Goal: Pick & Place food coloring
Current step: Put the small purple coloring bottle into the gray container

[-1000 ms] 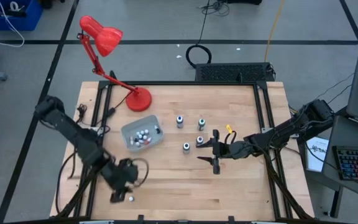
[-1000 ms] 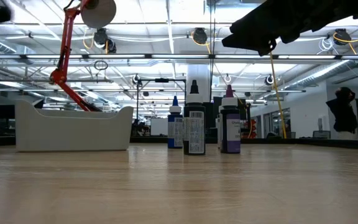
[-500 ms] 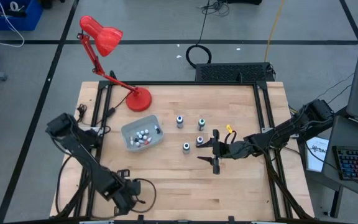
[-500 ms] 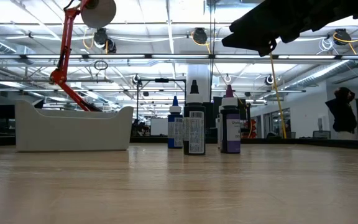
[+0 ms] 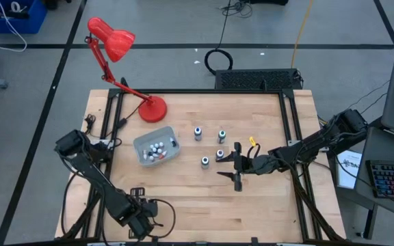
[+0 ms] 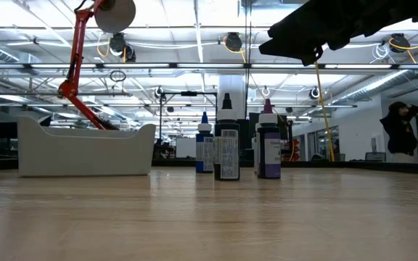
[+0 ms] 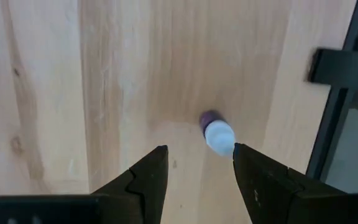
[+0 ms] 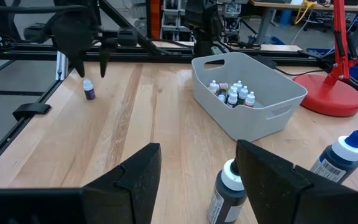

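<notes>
Hanging over the near left corner of the tabletop [image 5: 183, 205], the left claw [image 7: 196, 163] is seen pointing down with its fingers parted and nothing held between them. A tiny purple bottle [image 7: 217, 132] with a white cap stands on the wood just beyond the fingertips, touched by neither finger; in the right wrist view the same bottle [image 8: 89, 90] is shown upright beside the left claw, close to the dark frame rail [image 8: 30, 109] at the tabletop's edge.

More of the food coloring is gathered in the grey tray [image 5: 142, 147], where a cluster of small bottles [image 5: 157, 151] with white caps lies. The tray is set on the left half of the tabletop, near the base of a red desk lamp [image 5: 152, 109].

Four larger bottles [image 5: 211, 145] with white caps are stood in a loose group near the middle of the tabletop, apart from each other. In the low view three of them are seen upright, the dark bottle [image 6: 227, 150] in front, between a blue one [image 6: 205, 148] and a purple one [image 6: 268, 145].

The right claw [image 5: 238, 167] is held just beside that group, above the wood, its fingers partly open and empty.
</notes>
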`<state>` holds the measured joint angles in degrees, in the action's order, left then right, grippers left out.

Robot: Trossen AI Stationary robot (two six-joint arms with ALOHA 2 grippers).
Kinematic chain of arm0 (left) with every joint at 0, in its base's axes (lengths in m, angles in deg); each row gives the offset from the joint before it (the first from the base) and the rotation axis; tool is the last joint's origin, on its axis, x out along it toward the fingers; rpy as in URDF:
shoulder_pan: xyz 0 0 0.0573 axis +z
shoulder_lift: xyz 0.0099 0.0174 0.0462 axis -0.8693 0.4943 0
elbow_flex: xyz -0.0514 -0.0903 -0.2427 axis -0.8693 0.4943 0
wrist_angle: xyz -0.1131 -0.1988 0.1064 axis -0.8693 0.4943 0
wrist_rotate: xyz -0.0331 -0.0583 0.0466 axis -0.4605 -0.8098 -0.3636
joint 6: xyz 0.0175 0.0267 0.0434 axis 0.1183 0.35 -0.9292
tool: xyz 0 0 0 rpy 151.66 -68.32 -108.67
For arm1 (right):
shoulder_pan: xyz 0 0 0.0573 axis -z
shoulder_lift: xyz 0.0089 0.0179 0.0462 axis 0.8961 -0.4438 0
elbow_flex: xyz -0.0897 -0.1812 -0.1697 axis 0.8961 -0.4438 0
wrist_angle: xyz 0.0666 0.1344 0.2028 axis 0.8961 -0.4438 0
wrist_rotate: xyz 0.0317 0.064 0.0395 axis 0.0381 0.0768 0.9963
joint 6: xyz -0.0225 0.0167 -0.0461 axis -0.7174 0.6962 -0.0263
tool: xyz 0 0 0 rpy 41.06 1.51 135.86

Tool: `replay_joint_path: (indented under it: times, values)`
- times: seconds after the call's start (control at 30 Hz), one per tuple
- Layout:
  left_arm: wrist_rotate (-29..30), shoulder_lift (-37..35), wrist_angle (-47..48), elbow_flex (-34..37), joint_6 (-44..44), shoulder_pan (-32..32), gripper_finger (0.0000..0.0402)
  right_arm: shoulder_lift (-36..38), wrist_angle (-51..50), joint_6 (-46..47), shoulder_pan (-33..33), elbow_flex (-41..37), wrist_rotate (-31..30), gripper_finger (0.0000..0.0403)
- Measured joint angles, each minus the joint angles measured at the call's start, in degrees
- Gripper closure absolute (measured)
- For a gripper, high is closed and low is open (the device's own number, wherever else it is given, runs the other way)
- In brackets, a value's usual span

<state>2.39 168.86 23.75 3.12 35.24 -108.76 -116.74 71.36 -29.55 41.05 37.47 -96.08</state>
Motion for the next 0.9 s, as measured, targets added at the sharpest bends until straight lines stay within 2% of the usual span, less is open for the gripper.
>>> replay_joint_path:
  times: [0.5,0.9]
  values:
    - [0.09,0.00,-1.53,0.44,3.70,-1.28,0.0220,-0.01,0.00,0.02,0.00,0.00,0.00,0.0206]
    - [1.70,0.00,-3.09,0.46,3.32,-1.27,0.0220,-0.01,0.00,0.02,0.00,0.00,0.00,0.0206]
